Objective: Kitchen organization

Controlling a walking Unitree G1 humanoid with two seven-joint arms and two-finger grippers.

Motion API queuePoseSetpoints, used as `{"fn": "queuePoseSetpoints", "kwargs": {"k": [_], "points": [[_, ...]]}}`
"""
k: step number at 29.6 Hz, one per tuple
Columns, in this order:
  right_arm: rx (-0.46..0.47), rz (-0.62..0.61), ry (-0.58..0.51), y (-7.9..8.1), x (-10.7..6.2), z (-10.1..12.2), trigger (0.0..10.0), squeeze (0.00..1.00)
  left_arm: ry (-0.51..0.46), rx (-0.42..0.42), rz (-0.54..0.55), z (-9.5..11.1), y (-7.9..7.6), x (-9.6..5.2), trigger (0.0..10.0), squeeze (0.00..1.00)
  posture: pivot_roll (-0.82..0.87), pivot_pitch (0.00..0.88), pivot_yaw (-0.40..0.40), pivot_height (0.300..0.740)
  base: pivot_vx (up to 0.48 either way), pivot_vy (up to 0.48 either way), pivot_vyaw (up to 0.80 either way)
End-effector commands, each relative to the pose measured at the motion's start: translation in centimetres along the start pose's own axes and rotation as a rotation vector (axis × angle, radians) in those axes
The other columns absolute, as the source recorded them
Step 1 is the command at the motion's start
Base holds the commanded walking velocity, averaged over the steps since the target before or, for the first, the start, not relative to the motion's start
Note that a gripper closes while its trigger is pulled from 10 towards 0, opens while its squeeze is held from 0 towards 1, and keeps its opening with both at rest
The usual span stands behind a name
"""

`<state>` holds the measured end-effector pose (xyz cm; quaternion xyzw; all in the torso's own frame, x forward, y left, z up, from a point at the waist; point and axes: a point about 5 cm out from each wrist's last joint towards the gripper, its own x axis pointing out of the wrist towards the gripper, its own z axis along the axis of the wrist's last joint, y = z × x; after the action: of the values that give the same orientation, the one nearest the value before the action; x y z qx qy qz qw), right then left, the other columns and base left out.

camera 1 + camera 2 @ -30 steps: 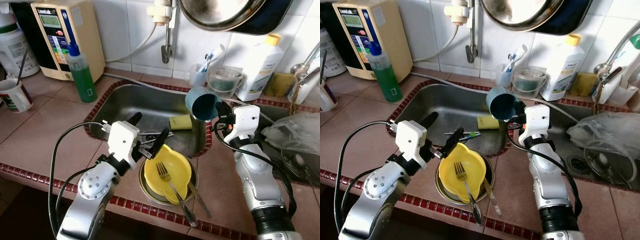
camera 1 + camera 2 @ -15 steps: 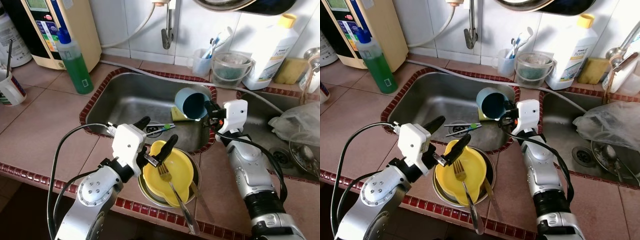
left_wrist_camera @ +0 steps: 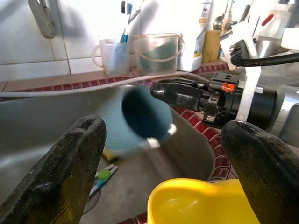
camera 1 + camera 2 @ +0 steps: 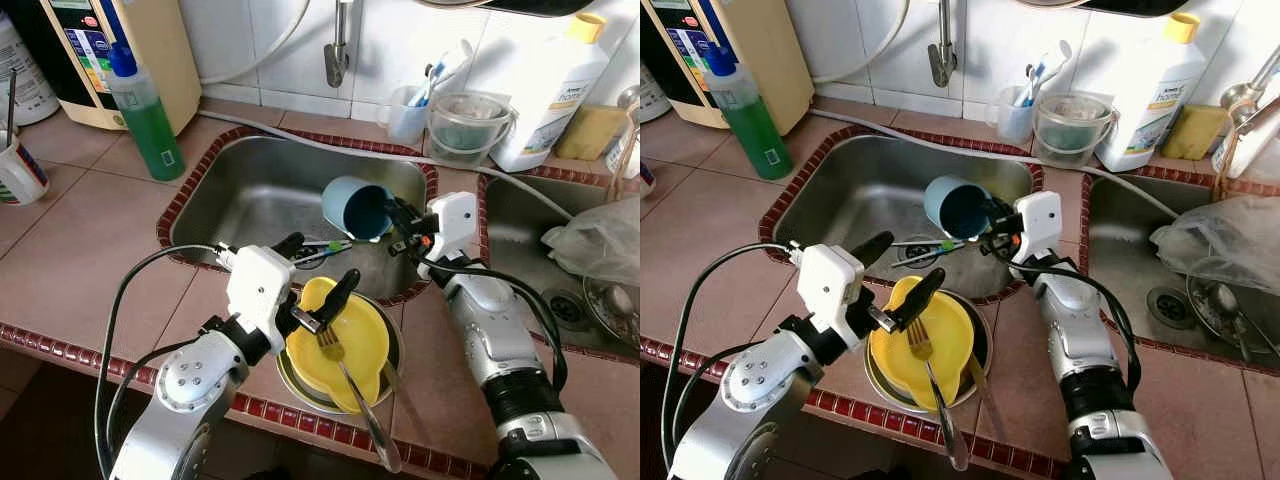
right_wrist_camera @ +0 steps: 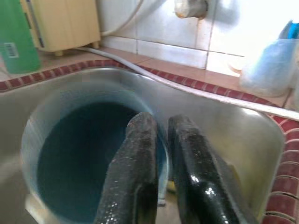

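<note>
The right gripper (image 4: pixel 400 222) holds 1 blue cup (image 4: pixel 356 207) over the steel sink (image 4: pixel 250 190), its 2 fingers (image 5: pixel 135 172) pinched on the cup's rim, mouth tipped toward the camera. The left gripper (image 4: pixel 318 272) hovers with fingers spread wide over 1 yellow bowl (image 4: pixel 350 340) in a metal dish on the worktop (image 4: pixel 80 250). 1 fork (image 4: pixel 345 385) lies across the bowl. 1 green soap bottle (image 4: pixel 145 115) stands left of the sink and 1 white bottle (image 4: pixel 550 85) behind it.

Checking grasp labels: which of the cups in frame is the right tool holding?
The blue cup, tipped on its side over the sink, rim pinched by the right tool. The white mug on the left counter and the toothbrush cup behind the sink stand upright, untouched.
</note>
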<state>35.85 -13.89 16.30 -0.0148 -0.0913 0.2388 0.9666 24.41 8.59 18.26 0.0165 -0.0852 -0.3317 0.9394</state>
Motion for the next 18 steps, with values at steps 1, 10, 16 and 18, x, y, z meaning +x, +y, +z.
{"fn": "queuePoseSetpoints", "kwargs": {"k": [1, 10, 16, 18], "points": [[0.008, 0.008, -0.005, -0.14, 0.08, 0.07, 10.0, 1.00, -0.015, 0.006, -0.009, 0.53, -0.18, -0.01, 10.0, 0.00, -0.01, 0.201, 0.029, 0.740, 0.000, 0.000, 0.00], [0.013, 0.018, -0.016, 0.02, 0.12, 0.11, 10.0, 1.00, -0.017, 0.008, -0.008, 0.59, -0.13, 0.10, 10.0, 0.00, -0.01, 0.189, 0.029, 0.740, 0.000, 0.000, 0.00], [0.011, 0.018, -0.044, 0.06, 0.23, 0.66, 10.0, 1.00, -0.026, 0.017, 0.000, 0.74, 0.23, 0.33, 10.0, 0.00, -0.01, 0.172, 0.024, 0.740, 0.000, 0.000, 0.00], [0.006, 0.016, -0.052, 0.04, 0.22, 0.82, 10.0, 1.00, -0.029, 0.019, 0.006, 0.77, 0.41, 0.43, 10.0, 0.00, -0.01, 0.165, 0.023, 0.740, 0.000, 0.000, 0.00]]}}
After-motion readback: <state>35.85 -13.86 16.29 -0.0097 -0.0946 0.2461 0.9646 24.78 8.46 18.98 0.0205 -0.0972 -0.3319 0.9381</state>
